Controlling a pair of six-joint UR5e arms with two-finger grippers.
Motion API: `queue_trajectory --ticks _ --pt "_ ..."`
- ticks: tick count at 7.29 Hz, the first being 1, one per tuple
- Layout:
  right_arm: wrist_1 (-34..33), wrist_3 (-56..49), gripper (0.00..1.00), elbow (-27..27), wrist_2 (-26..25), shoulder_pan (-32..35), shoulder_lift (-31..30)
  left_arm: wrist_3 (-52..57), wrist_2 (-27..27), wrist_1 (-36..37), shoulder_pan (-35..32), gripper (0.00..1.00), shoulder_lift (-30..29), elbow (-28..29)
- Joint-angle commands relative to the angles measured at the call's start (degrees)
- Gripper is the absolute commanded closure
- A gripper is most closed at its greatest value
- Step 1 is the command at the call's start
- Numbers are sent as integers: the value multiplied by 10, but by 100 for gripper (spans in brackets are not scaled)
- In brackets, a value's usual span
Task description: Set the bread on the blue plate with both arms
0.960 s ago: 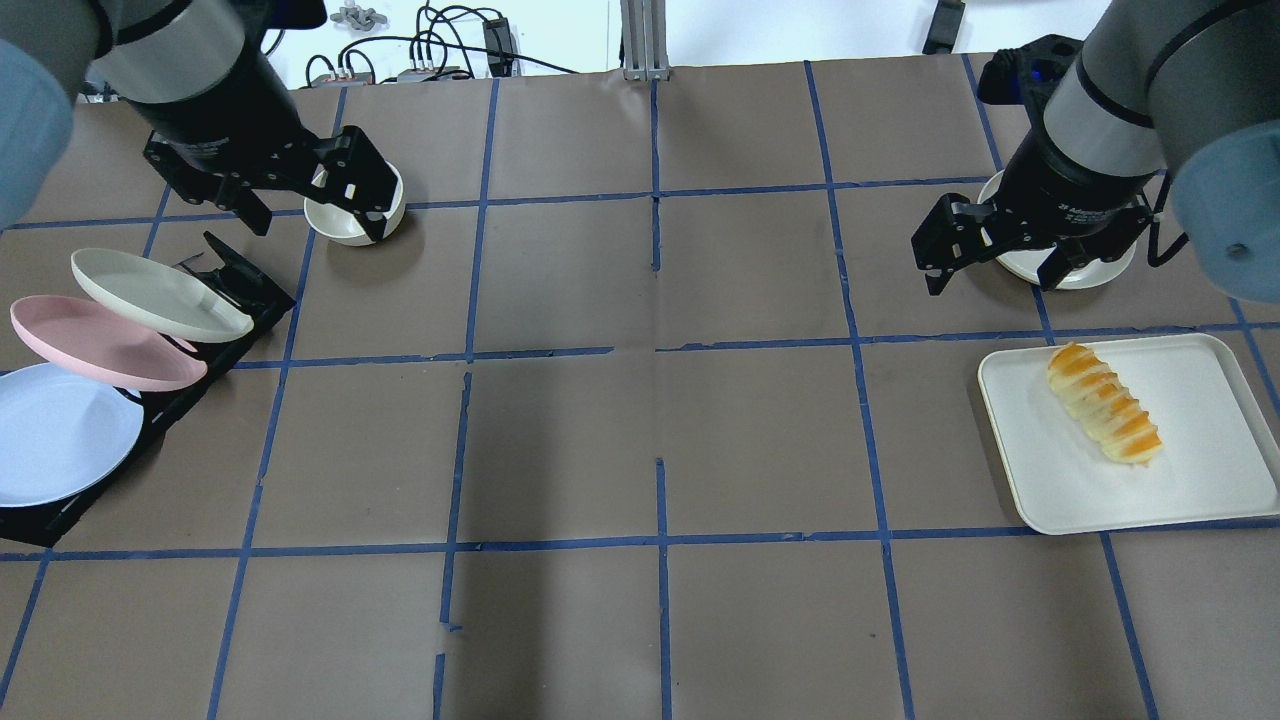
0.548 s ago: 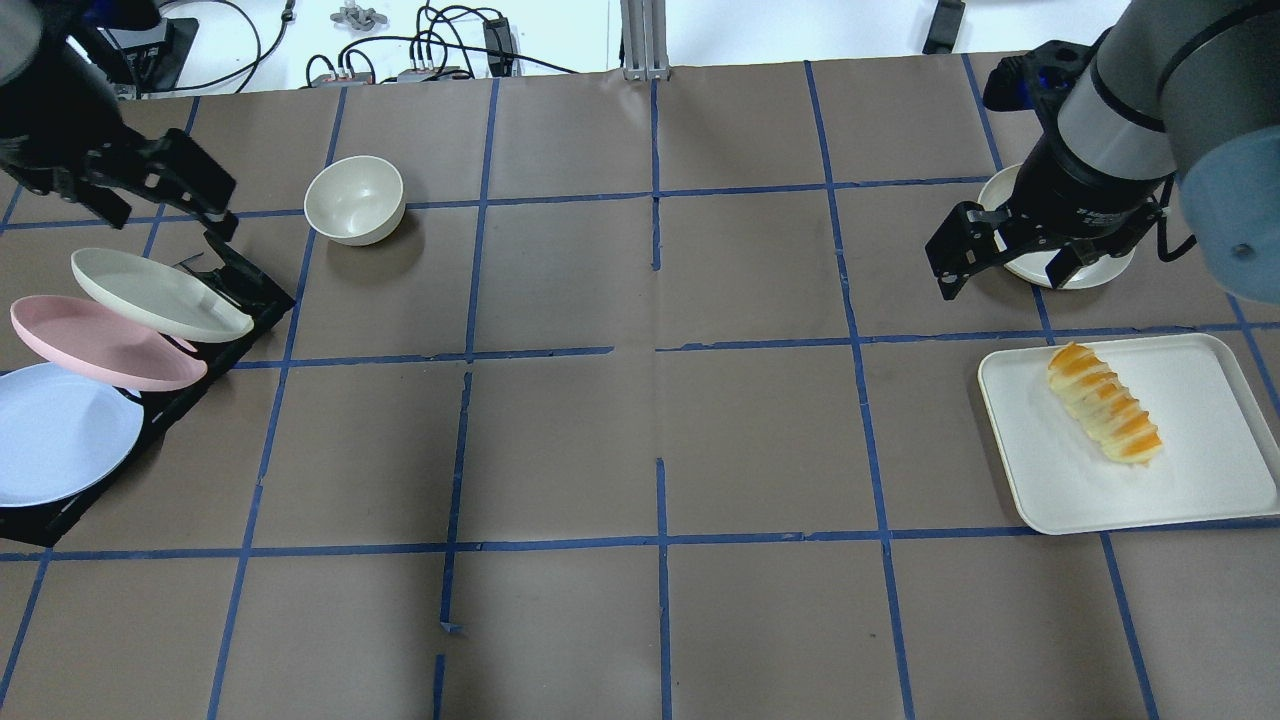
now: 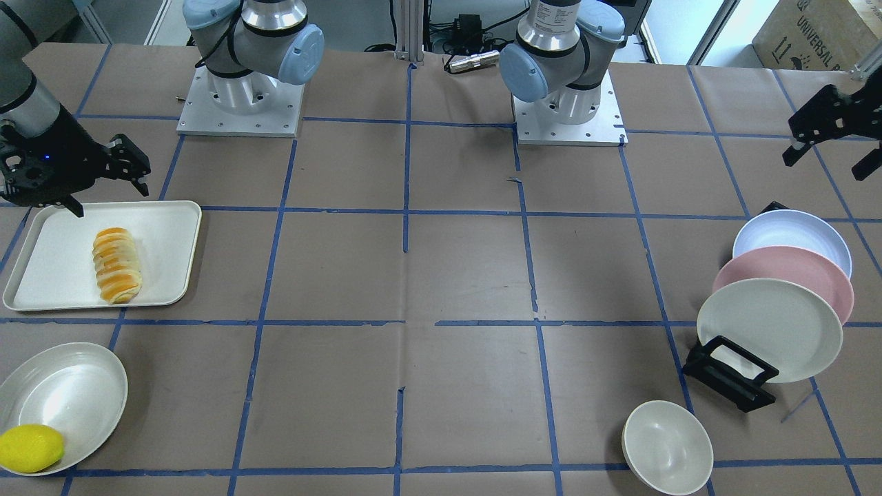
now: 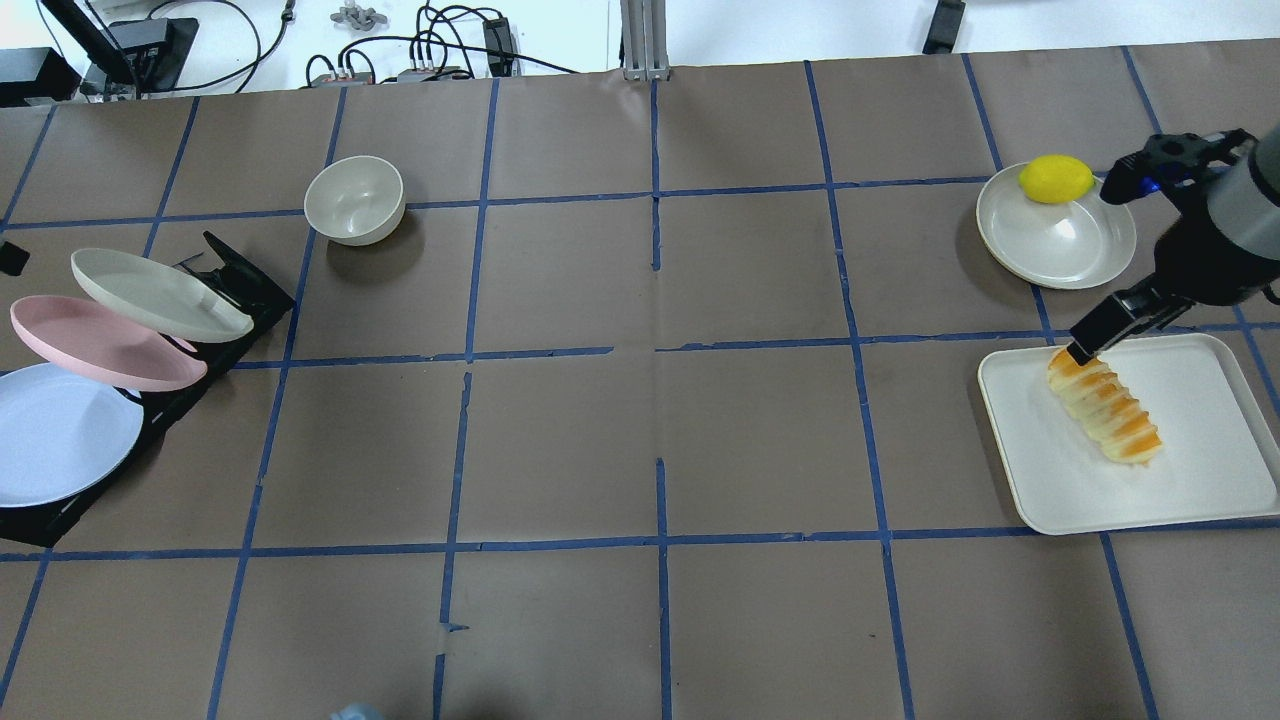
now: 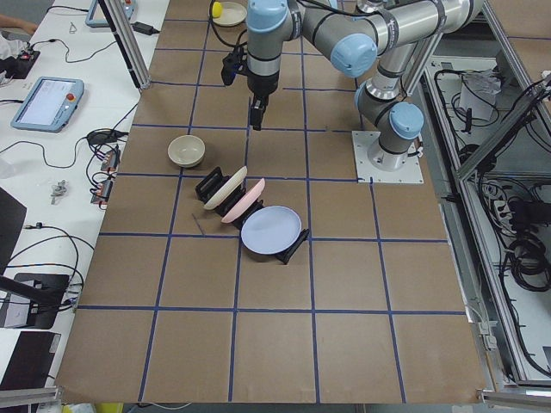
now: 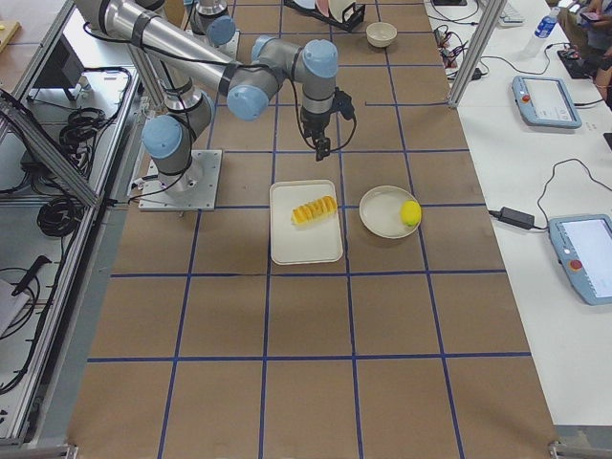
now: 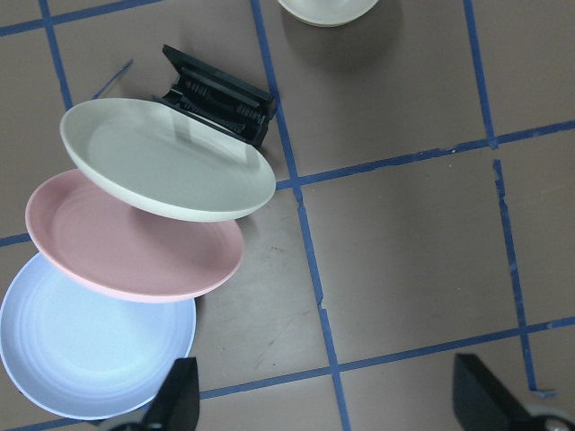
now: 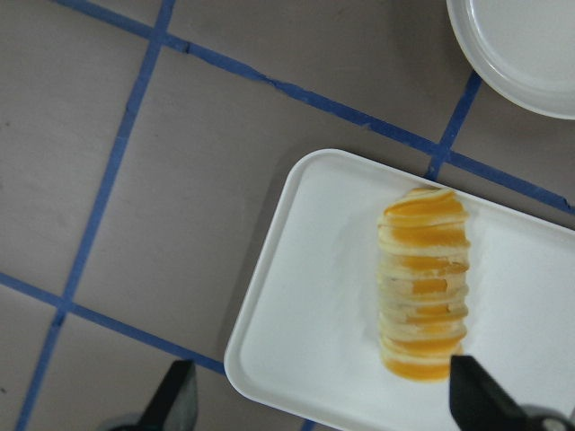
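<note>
The bread (image 4: 1105, 418) lies on a white tray (image 4: 1200, 480) at the right; it also shows in the front view (image 3: 117, 265) and the right wrist view (image 8: 424, 283). The blue plate (image 4: 55, 435) leans lowest in a black rack (image 4: 235, 280) at the left and shows in the left wrist view (image 7: 90, 355). My right gripper (image 3: 107, 187) is open and empty, above the tray's far edge near one end of the bread. My left gripper (image 3: 827, 162) is open and empty, high above the rack and almost out of the overhead view.
A pink plate (image 4: 100, 345) and a cream plate (image 4: 155, 295) lean in the same rack above the blue one. A cream bowl (image 4: 354, 200) stands behind the rack. A lemon (image 4: 1055, 178) sits on a cream-white plate (image 4: 1060, 250) behind the tray.
My left arm has swung left, off the bowl and out of the overhead view. My right gripper has moved right, off the lemon plate to the tray's far edge.
</note>
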Motion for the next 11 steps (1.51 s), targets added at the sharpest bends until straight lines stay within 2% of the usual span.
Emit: queue_trajectory --ticks 1,2,4,7,9,11 --pt "-107 -135 0 61 0 -68 30 104 -34 1 99 0 -70 16" --pt "-151 -140 0 68 -2 -72 68 129 -44 2 125 0 -121 28" --pt "-179 -156 0 78 0 -72 88 158 -60 0 160 0 -230 81" --pt "-268 -159 0 100 -1 -72 129 200 -66 -25 181 0 -339 181" --pt "-307 -155 0 100 -2 -72 164 199 -66 -25 174 0 -378 187" --pt "-307 -147 0 103 -1 -72 170 202 -63 -25 174 1 -384 174"
